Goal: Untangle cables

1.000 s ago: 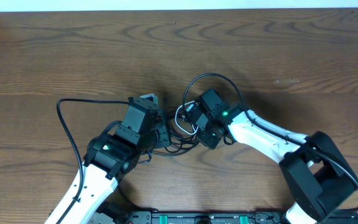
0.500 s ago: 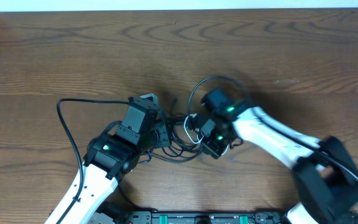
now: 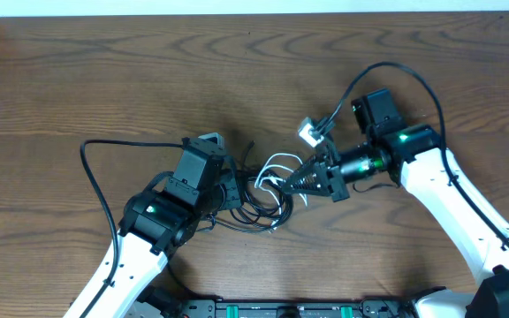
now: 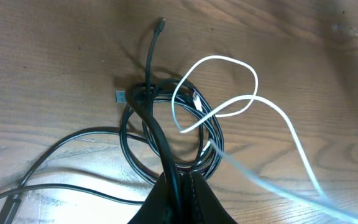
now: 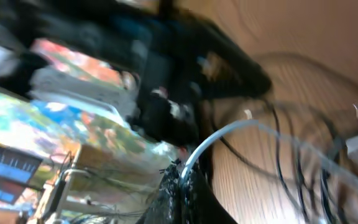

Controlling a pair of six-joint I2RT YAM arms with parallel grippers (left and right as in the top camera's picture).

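On the table [image 3: 104, 71], the left gripper [image 4: 180, 186] was clamped tight on a black cord of the cables [image 4: 166, 134]. They lay loosely coiled just ahead of its fingers, with one plug end [image 4: 160, 23] poking away. The white strand [image 4: 225, 84] looped over the cables and ran off rightward to the right gripper [image 3: 294, 183], whose fingers were closed on it. The right wrist view was blurred, yet it showed the strand pinched between the fingertips.

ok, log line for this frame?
left pincer: shut on black cable | right pincer: shut on white cable | status: both overlap, not yet untangled
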